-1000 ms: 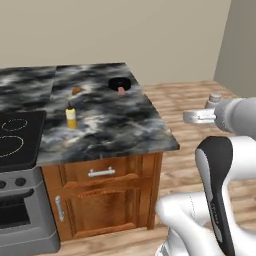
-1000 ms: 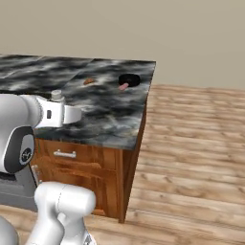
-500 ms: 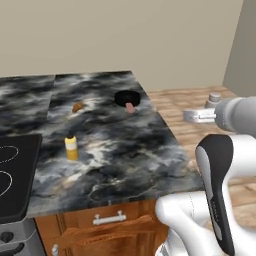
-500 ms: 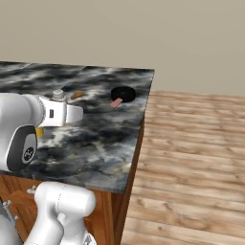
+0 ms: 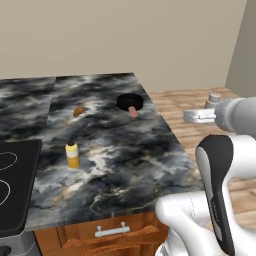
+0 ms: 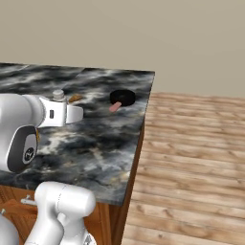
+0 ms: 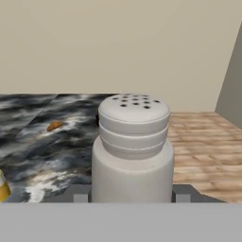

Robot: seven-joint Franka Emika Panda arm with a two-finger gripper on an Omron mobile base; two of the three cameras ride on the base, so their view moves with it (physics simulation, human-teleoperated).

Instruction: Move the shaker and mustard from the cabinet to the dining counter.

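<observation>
Gripper: gripper [image 7: 131,193] holds the shaker [image 7: 133,147] upright, a dark fingertip showing at each side of its base; jaws stand partway closed around the body.
Shaker position: in the left base view the shaker [image 5: 213,99] sits at the end of the horizontal hand, out past the right edge of the dining counter [image 5: 125,165] and over the wooden floor [image 5: 200,107]; in the right base view its top [image 6: 58,94] peeks above the forearm, with the slab behind it.
Mustard: mustard [image 5: 72,155] already stands upright on the dining counter, left of centre, near the cooktop [image 5: 12,190].
Done: judging by how things lie, the mustard half is finished and the shaker is out of the cabinet and in hand.
Left: the shaker has yet to be brought over the stone, set down and released.
Other things: a black bowl [image 5: 130,102] with a pinkish piece [image 5: 132,111] at its rim lies toward the far right of the slab; a small brown morsel [image 5: 78,111] lies left of it.
Obstruction: the near right part of the counter is bare stone; the bowl and the mustard are well apart from it, so nothing seems to bar a set-down there.
</observation>
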